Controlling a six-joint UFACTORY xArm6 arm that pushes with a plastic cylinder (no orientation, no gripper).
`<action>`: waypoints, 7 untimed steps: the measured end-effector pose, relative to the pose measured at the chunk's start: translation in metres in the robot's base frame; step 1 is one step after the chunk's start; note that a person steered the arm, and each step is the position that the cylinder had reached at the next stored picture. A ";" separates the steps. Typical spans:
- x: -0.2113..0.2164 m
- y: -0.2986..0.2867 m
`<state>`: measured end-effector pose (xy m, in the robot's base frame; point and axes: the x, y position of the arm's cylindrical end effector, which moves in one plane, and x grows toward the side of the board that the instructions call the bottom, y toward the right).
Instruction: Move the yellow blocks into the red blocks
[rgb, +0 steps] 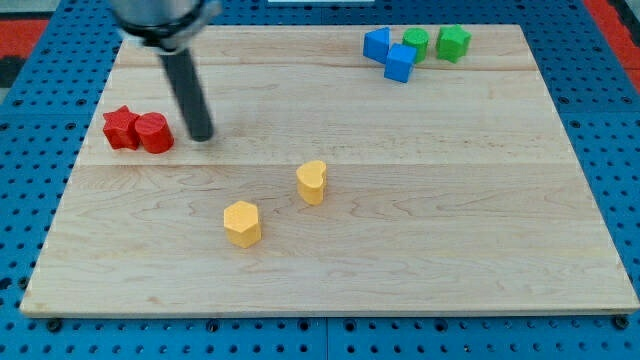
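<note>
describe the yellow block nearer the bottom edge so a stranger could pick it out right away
On the wooden board, look below and right of the two red blocks and my tip. Two yellow blocks sit near the middle; it is the yellow hexagonal block, lower and further left than the yellow heart-shaped block.

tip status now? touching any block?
My tip: on the board just right of the red blocks, touching none that I can see; yellow blocks lie apart, lower right.

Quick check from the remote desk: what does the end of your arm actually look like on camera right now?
No jaws at all: my arm ends in a straight, smooth, dark grey rod, slightly glossy, with a rounded end, my tip. At the view's top it joins a wider dark round collar, blurred and cut off by the frame. No cables or markings show.
</note>
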<state>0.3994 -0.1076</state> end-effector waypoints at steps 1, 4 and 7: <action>0.023 0.118; 0.047 0.082; 0.104 0.077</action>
<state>0.5030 -0.0304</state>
